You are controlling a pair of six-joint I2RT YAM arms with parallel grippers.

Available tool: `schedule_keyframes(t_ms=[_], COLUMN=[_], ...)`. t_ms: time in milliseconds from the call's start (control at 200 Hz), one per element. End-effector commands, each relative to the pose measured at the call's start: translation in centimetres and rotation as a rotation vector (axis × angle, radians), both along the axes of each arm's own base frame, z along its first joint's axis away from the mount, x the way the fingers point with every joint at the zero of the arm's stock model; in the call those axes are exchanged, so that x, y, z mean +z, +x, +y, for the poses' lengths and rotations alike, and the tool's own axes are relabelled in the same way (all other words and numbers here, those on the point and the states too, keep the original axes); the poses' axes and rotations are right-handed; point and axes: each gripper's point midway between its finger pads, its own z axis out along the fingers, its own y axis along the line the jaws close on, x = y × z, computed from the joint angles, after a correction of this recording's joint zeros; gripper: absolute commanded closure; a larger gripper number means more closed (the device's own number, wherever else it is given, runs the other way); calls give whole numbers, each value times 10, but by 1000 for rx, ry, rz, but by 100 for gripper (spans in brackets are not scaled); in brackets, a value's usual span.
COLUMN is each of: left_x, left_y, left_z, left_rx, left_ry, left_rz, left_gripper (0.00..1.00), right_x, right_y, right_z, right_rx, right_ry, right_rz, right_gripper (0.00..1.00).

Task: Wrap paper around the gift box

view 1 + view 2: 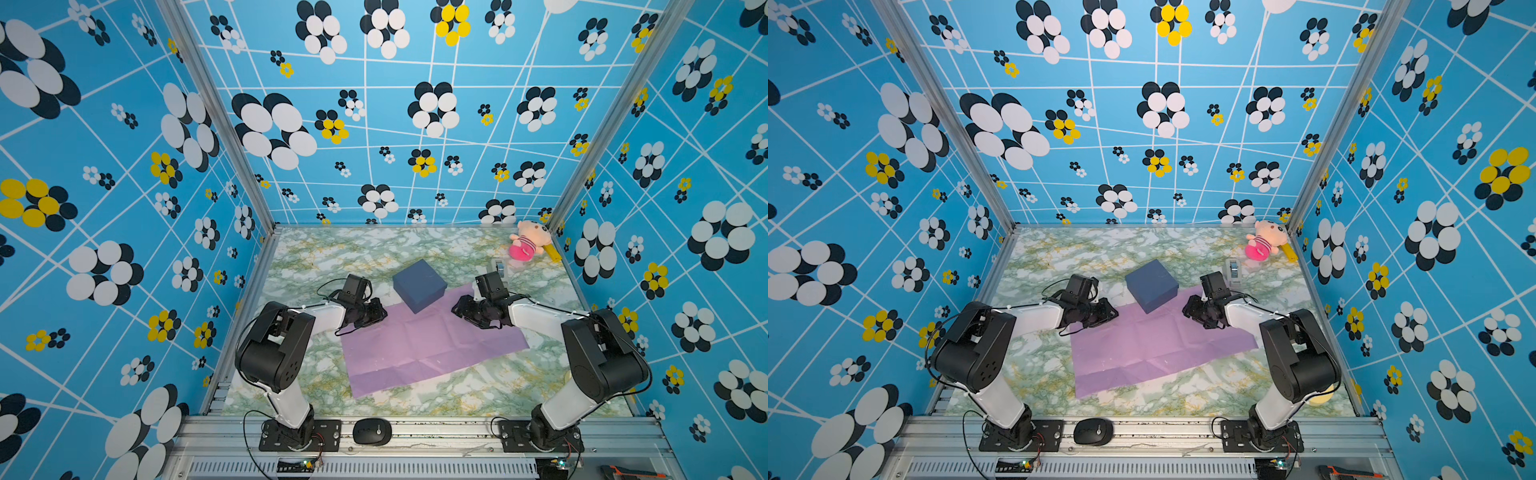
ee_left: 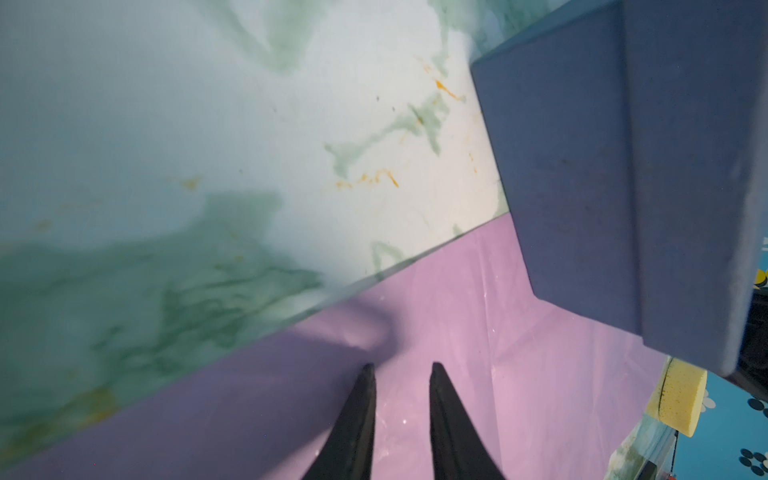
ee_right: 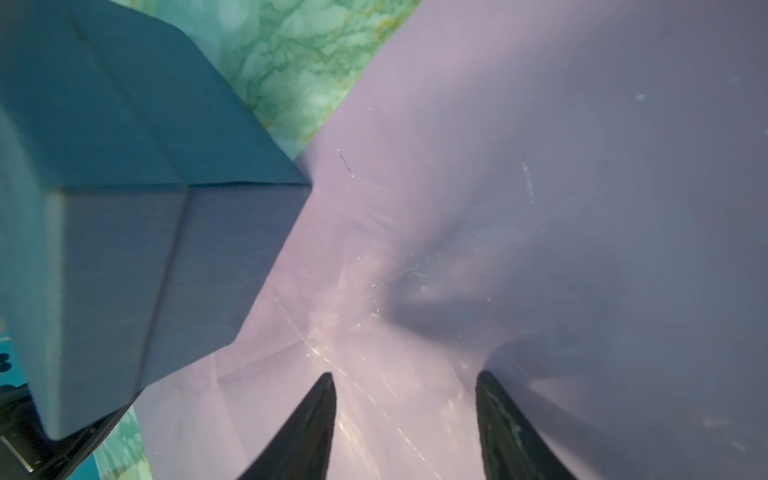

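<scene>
The navy gift box [image 1: 419, 284] [image 1: 1151, 284] sits at the far edge of the lilac paper [image 1: 424, 349] [image 1: 1154, 349], its near corner on the sheet and its far part on the table. The paper lies flat and creased. My left gripper [image 1: 380, 313] [image 2: 401, 368] is low over the paper's far left corner, left of the box [image 2: 602, 187], with a narrow gap between its fingers. My right gripper [image 1: 457, 309] [image 3: 405, 376] is low over the paper [image 3: 540, 166] right of the box [image 3: 124, 208]. Its jaws stand about half open, and the sheet puckers just ahead of them.
A pink plush toy [image 1: 530, 243] lies in the far right corner, with a grey tape dispenser [image 1: 1233, 270] just in front of it, behind my right arm. A yellow sponge [image 1: 1323, 397] sits near the right arm's base. A black mouse [image 1: 372, 432] rests on the front rail.
</scene>
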Motion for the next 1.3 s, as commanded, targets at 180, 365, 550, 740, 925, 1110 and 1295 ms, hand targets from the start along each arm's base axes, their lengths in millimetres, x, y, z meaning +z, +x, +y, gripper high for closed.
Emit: schedule_keyframes(t_ms=[180, 365, 550, 740, 925, 1110, 1295], left_x=[-22, 45, 93, 84, 64, 66, 72], left_y=[34, 81, 125, 146, 160, 162, 151], left_z=[26, 2, -37, -71, -97, -128, -148], left_rx=[23, -52, -181, -318, -390, -472, -563], left_ry=[76, -26, -141, -161, -232, -343, -421], left_rz=[-5, -181, -291, -261, -219, -220, -220], left_gripper=[74, 58, 48, 47, 46, 46, 49], right_x=[-9, 28, 29, 12, -12, -36, -48], right_y=[-22, -13, -12, -22, -27, -37, -44], right_z=[30, 15, 26, 28, 25, 14, 5], right_rx=[2, -10, 32, 13, -20, -60, -83], right_ry=[43, 9, 137, 166, 156, 111, 77], right_rz=[18, -74, -43, 15, 83, 146, 170], right_gripper=[39, 38, 55, 66, 69, 73, 75])
